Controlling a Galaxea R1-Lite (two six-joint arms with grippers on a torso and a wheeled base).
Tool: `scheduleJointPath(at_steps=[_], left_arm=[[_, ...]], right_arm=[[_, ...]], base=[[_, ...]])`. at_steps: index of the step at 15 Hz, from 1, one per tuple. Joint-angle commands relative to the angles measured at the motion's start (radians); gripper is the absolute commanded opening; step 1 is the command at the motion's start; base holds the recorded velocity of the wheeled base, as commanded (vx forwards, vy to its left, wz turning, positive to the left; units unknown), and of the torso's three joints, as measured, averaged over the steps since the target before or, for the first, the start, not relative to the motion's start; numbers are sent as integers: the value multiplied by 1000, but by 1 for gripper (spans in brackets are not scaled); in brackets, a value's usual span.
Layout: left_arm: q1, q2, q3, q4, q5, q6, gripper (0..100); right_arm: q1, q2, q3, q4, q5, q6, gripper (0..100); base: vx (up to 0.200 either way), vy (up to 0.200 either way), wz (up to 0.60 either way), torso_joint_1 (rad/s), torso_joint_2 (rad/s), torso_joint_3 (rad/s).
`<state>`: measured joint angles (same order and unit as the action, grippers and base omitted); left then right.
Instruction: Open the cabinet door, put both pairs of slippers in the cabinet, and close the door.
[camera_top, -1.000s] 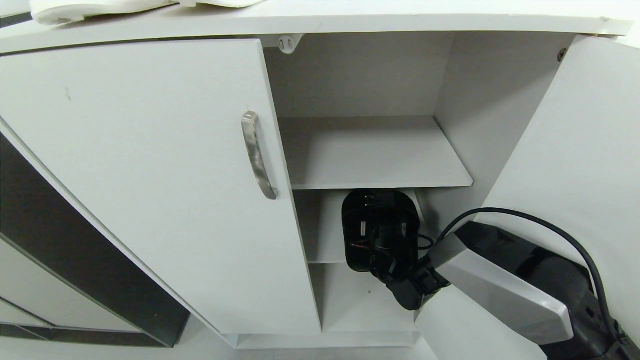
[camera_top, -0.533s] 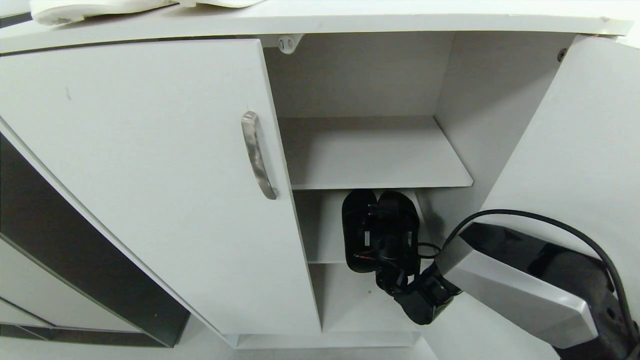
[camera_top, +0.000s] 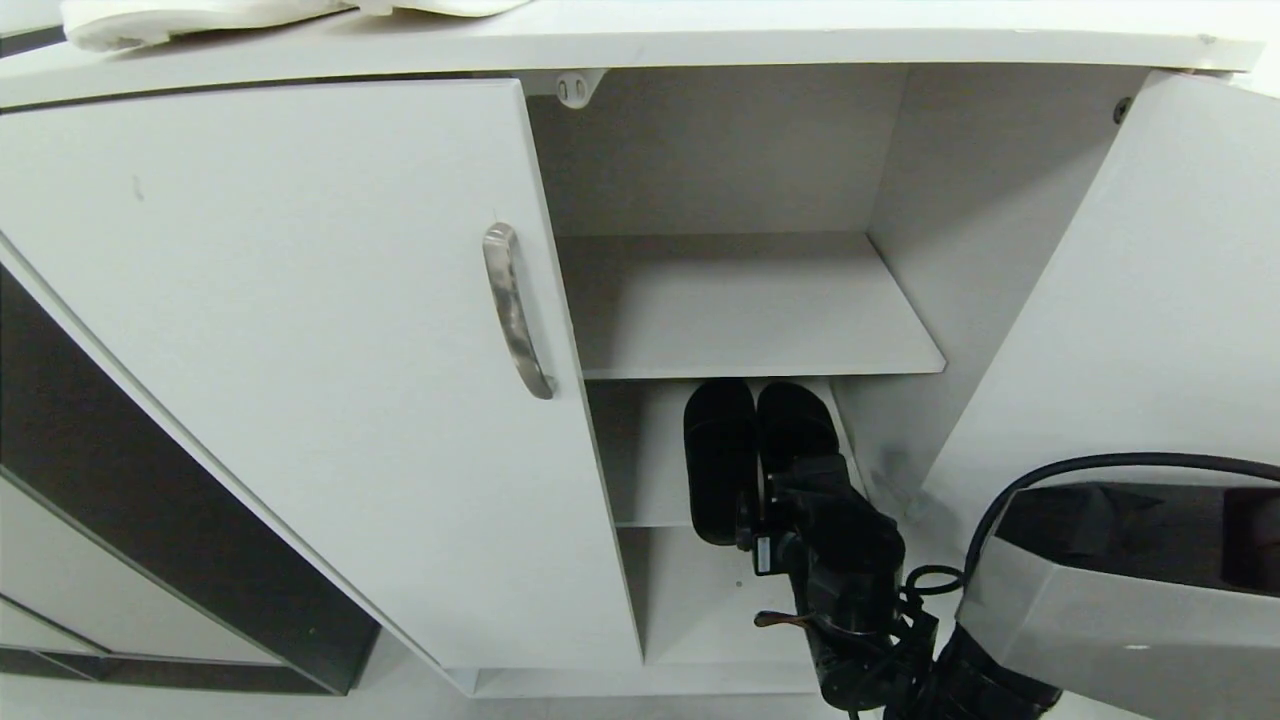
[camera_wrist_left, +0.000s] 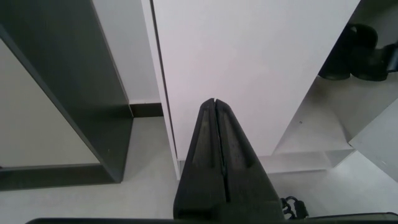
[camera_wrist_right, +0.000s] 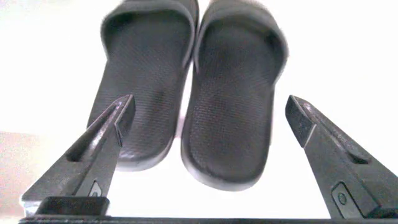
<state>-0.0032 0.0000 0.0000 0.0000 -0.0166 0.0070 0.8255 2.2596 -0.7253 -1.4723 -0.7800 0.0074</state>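
A pair of black slippers (camera_top: 755, 440) lies side by side on the cabinet's middle shelf (camera_top: 650, 470), heels toward me. My right gripper (camera_top: 790, 490) hovers just in front of the heels. In the right wrist view this gripper (camera_wrist_right: 209, 109) is open, with the slippers (camera_wrist_right: 186, 106) lying free beyond its fingers. The right cabinet door (camera_top: 1130, 300) stands open. The left door (camera_top: 280, 350) is shut. My left gripper (camera_wrist_left: 214, 106) is shut on nothing, low before the shut door's bottom edge. Something white and soft (camera_top: 190, 18), perhaps the other pair, rests on the cabinet top.
The upper shelf (camera_top: 750, 310) is bare, and the bottom compartment (camera_top: 700, 600) holds nothing I can see. A metal handle (camera_top: 515, 310) sticks out from the left door. A dark panel (camera_wrist_left: 68, 93) stands to the cabinet's left. The open door hems in my right arm.
The right gripper has let go of the black slippers and drawn back out of the cabinet, toward me. The slippers stay on the middle shelf.
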Motion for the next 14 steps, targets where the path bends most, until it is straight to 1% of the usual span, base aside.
scheduleJointPath(at_steps=[1,4,13,14], left_arm=[[0,2,0,0,0,1,0],[0,2,0,0,0,1,0],[0,2,0,0,0,2,0],[0,2,0,0,0,2,0]], right_arm=[[17,-46,46,-5,2,-1,100],[24,-43,37,-2,2,-3,100],[24,-43,29,-3,1,-4,100],[24,-43,29,-5,1,-4,100]], base=[[0,0,0,0,0,0],[0,0,0,0,0,0],[-200,0,0,2,0,5],[0,0,0,0,0,0]])
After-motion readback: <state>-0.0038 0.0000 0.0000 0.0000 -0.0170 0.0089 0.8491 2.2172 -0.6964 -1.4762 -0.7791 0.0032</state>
